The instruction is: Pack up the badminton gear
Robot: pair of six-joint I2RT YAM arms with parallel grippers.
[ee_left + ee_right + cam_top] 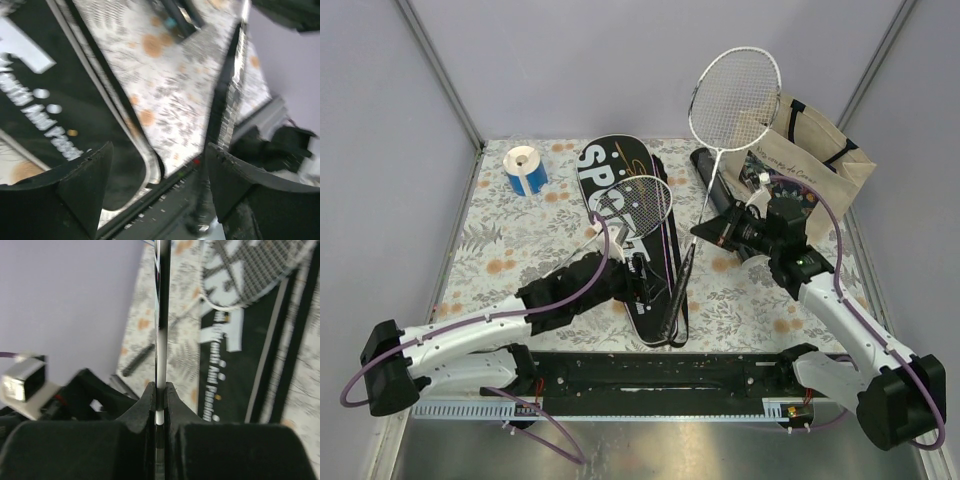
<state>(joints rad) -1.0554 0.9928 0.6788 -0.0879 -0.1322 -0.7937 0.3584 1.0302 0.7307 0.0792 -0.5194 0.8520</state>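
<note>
The right gripper (159, 390) is clenched on the thin shaft of a white-framed, white-strung badminton racket (735, 98), which is raised with its head angled up and away from the fingers. Below and to its left lies a black racket-shaped fabric case (605, 165) with a second white-framed racket (645, 205) lying on it. The left gripper (160, 165) hovers released over the case's narrow end. The step in hand appears to be holding the raised racket clear of the case. The next move calls for lowering it upright, butt beside the narrow end. Large white letters "SPO" show on the case, the rest covered; smaller lettering is too blurred to read.
</note>
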